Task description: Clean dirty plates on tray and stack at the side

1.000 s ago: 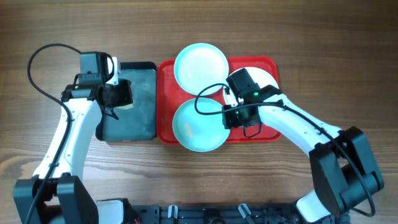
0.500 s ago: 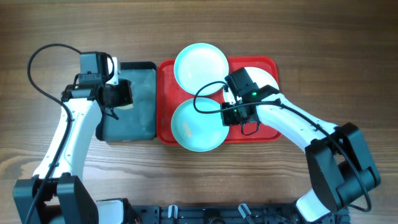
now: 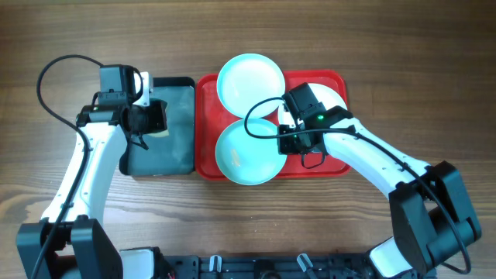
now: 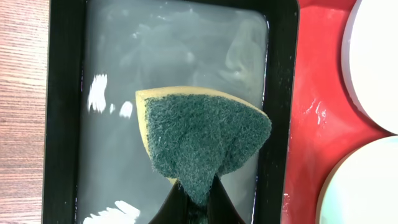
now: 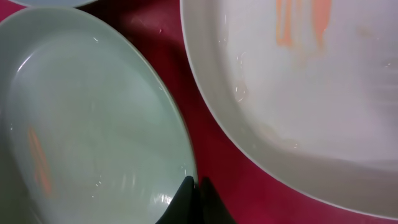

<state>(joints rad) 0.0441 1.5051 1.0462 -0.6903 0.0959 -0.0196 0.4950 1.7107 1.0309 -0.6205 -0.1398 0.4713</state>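
The red tray (image 3: 206, 116) holds three plates. One turquoise plate (image 3: 250, 84) lies at its far edge and a second turquoise plate (image 3: 245, 153) at its near edge. The white plate (image 3: 332, 96) at the far right is partly under my right arm. My right gripper (image 3: 284, 144) is shut on the near turquoise plate's right rim (image 5: 184, 163), one finger inside and one outside. Orange smears show on that plate (image 5: 93, 118) and on the white plate (image 5: 311, 93). My left gripper (image 4: 196, 200) is shut on a green and yellow sponge (image 4: 202, 134) over the black tray (image 4: 62, 124).
The black tray (image 3: 174, 151) with a film of water sits against the red tray's left side. Bare wooden table (image 3: 387, 54) lies all around. A black cable (image 3: 260, 124) loops from my right wrist over the plates.
My right gripper has closed on the near turquoise plate's rim, and the plate has shifted slightly. The left arm and sponge have not moved.
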